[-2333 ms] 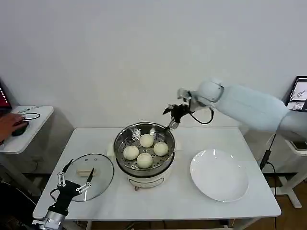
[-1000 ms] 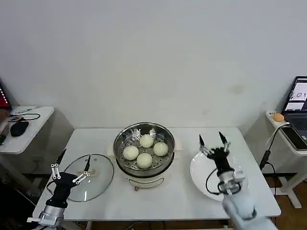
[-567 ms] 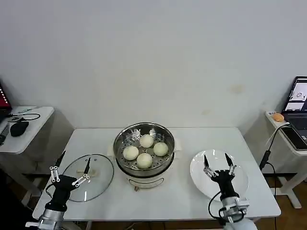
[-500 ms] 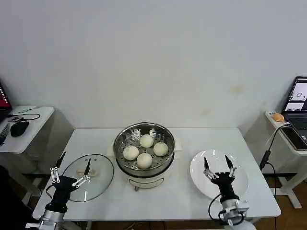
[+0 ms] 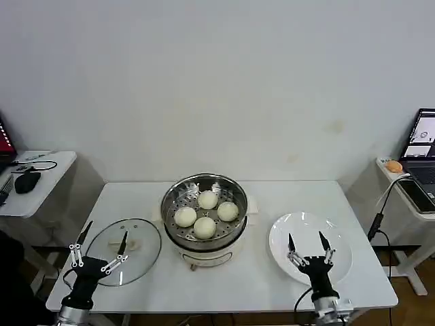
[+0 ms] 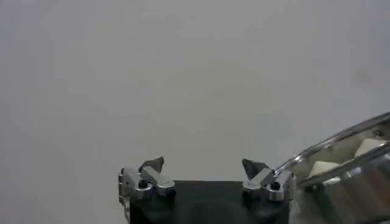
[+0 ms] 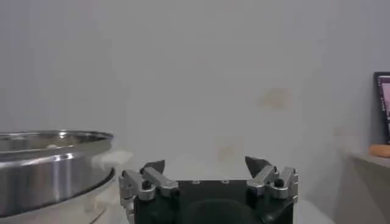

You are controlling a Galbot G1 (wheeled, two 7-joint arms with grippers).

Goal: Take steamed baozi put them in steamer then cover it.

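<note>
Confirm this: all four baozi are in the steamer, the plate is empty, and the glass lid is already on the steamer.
Not quite. The head view shows the glass lid lying on the table left of the steamer, which is uncovered. The four baozi are inside, and the plate is empty.

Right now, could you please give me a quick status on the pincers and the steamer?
Left pincer open, empty, over cover. Right pincer open, empty, over plate. Four baozi in steamer, uncovered. Nothing blocking.
</note>
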